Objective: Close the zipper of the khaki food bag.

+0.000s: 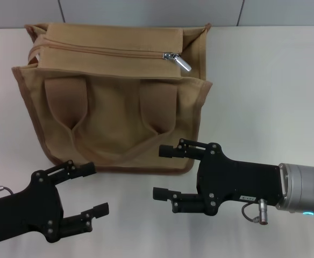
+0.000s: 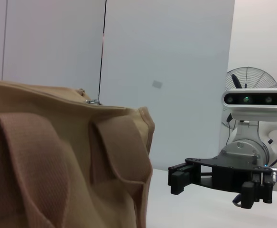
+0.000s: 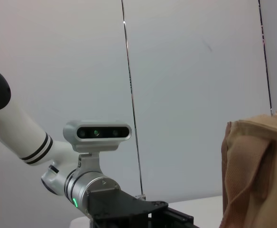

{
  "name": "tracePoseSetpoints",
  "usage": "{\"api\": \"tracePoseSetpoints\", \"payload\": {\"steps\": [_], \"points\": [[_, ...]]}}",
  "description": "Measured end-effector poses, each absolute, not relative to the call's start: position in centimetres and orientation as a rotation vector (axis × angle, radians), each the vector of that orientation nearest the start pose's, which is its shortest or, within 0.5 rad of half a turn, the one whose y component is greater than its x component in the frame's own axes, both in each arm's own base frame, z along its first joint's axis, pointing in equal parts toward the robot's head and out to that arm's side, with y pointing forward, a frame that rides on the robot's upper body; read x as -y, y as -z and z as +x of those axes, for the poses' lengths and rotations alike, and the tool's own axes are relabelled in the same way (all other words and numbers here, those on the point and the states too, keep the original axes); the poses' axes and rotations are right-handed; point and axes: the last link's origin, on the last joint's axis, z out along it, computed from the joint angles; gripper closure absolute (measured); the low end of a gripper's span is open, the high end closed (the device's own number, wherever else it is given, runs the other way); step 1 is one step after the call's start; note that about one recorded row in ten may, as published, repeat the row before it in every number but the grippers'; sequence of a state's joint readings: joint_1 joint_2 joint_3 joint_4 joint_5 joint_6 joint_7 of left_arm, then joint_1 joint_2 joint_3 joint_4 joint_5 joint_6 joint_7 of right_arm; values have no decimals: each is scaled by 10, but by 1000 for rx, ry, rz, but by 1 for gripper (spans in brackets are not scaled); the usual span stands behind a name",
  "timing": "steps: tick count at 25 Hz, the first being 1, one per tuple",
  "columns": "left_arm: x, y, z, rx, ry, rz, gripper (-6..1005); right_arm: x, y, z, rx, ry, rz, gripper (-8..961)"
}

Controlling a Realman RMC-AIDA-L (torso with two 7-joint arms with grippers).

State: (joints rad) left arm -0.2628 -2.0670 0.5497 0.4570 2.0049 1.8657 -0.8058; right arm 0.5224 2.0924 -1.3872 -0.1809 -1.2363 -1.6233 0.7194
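Left gripper [image 1: 87, 189]: nearest the head camera, low at the left of the table [image 1: 264, 80], fingers spread apart, holding nothing; arm cut off by the frame edge.

Right gripper [image 1: 168, 173]: beside it to the right, fingers likewise parted and empty, upper fingertip just in front of the bag's lower right corner; whether it touches the fabric cannot be told.

Khaki food bag [image 1: 114, 115]: stands upright on the white table beyond both grippers, strap handles [image 1: 119, 156] looped on its near face. Interior hidden; contents cannot be made out.

Zipper [image 1: 103, 51]: runs along the bag's top, silver slider [image 1: 173, 57] near the right end, pull tab angled outward. The short stretch right of the slider is hard to read.
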Motion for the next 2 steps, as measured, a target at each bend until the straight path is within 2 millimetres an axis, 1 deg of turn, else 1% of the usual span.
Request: {"api": "tracePoseSetpoints", "payload": {"steps": [2], "points": [[-207,7,-315,316,984,-2658,213,-256,85,231,-189,-1164,-2790,194]]}}
